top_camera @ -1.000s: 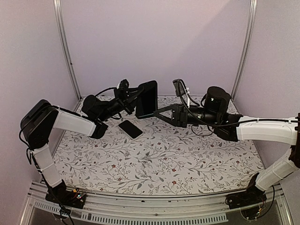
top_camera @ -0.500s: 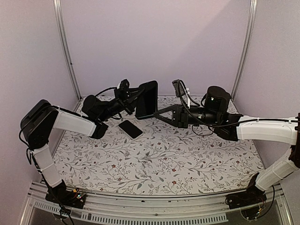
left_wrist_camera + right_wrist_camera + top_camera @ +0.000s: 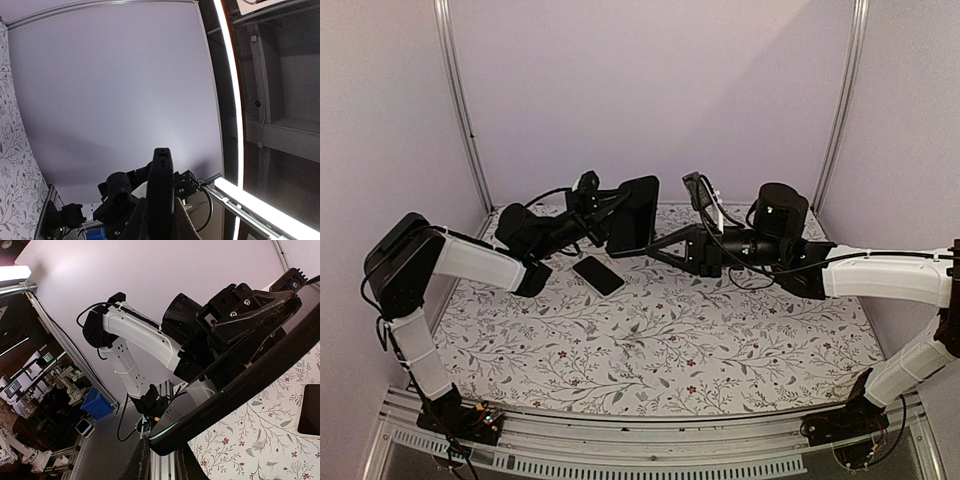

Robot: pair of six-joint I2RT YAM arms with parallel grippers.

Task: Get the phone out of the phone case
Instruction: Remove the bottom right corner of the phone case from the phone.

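Observation:
The black phone case [image 3: 633, 215] is held upright in the air at the back of the table, a glossy dark face turned to the top camera. My left gripper [image 3: 611, 206] is shut on its left edge; the left wrist view shows the case [image 3: 161, 190] edge-on between my left gripper's [image 3: 160, 220] fingers. My right gripper [image 3: 649, 251] pinches its lower right corner. In the right wrist view the case [image 3: 240, 390] runs diagonally, its end in my right gripper [image 3: 162, 452]. A teal glint marks the edge of the phone [image 3: 172, 427] seated in it.
A small flat black slab [image 3: 598, 275], like a second handset, lies on the floral tablecloth [image 3: 650, 340] below the held case; it also shows as the slab [image 3: 310, 410] at the right edge of the right wrist view. Metal frame posts [image 3: 460, 110] flank the back wall.
My right gripper has closed its fingers onto the lower corner of the case. The left gripper and case have shifted very slightly; the slab on the table has not moved.

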